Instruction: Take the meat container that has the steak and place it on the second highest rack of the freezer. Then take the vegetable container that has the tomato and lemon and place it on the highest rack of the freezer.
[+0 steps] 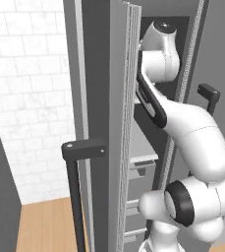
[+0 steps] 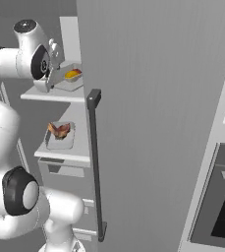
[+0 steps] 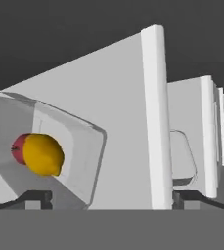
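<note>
vegetable container (image 2: 70, 78) with lemon (image 3: 43, 154) and tomato (image 3: 18, 147) sits on the highest rack (image 2: 55, 94); claw (image 3: 108, 197) spread wide, empty; steak (image 2: 59, 130) on the second highest rack (image 2: 67, 150)

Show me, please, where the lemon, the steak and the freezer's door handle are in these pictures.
lemon (image 3: 44, 155): hand view, middle of its yellow skin.
steak (image 2: 59, 130): right base view, top of the red-brown chunk.
door handle (image 2: 96, 167): right base view, midway along the dark bar.
</note>
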Tool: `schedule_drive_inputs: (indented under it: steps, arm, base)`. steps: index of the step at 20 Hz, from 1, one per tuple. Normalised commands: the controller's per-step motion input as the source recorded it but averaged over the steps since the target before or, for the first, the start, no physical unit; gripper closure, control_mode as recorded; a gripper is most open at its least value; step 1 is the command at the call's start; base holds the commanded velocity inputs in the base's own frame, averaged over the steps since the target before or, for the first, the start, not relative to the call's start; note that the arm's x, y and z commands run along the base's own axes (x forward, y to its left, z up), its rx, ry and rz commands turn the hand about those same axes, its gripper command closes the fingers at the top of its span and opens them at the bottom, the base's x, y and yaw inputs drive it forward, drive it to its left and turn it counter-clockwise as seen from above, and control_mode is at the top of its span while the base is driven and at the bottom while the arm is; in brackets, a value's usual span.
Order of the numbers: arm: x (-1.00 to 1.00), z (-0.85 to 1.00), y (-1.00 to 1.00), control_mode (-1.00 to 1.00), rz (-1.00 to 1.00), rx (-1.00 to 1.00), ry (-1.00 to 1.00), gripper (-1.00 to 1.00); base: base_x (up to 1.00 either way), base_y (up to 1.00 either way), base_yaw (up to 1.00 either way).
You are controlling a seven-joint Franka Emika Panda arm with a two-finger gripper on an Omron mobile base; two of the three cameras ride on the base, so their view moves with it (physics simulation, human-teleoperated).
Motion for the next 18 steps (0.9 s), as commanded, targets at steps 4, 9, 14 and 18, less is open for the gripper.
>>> schedule_drive_inputs:
  steps: [4,9,14,18]
  arm:
    - [-1.00,0.00,0.00,-1.00,-0.06,0.00,-0.02,-1.00]
    - [-1.00,0.00,-0.05,-1.00,-0.09,0.00,0.02,-1.00]
    - [-1.00,-0.04,-0.14,-1.00,-0.12,0.02,0.15,-1.00]
    - [-0.97,-0.32,-0.15,-1.00,-0.15,0.03,0.27,-1.00]
  base:
    - [0.00,0.00,0.00]
    - [0.00,0.00,0.00]
    - [0.00,0.00,0.00]
    - [0.00,0.00,0.00]
